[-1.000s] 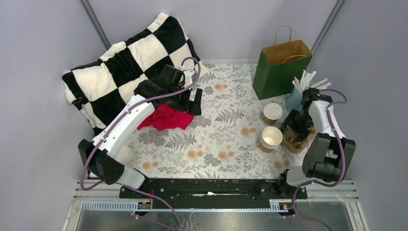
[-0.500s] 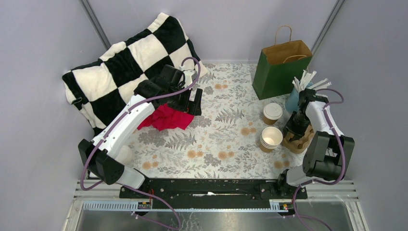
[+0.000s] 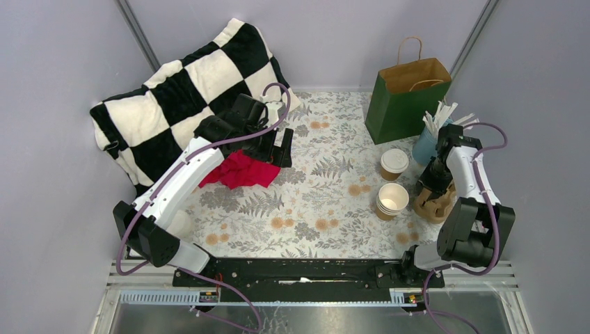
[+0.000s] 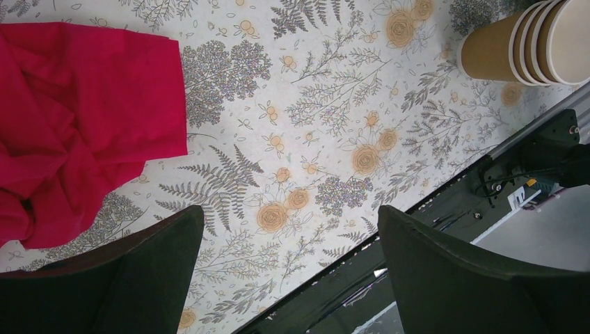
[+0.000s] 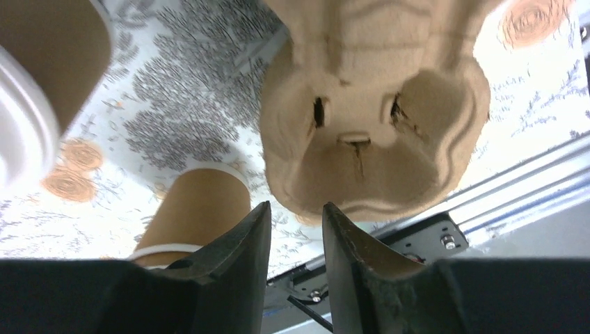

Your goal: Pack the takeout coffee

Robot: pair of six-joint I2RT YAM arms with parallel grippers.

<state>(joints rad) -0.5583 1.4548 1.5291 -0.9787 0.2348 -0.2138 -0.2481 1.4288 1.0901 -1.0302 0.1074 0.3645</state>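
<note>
My right pincer (image 5: 292, 217), wider a moment ago, now hovers part open and empty by the cup carrier, so the takeout coffee (image 3: 394, 164), standing untouched just left of that carrier, awaits seating; my left pincer (image 4: 289, 226) gapes far left.

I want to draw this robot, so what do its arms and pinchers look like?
The left arm and the right arm have white rounded shells linked by chunky black joints. A purple cable loops along each one. The left gripper and the right gripper each have two dark, smooth, wedge-shaped fingers.
</note>
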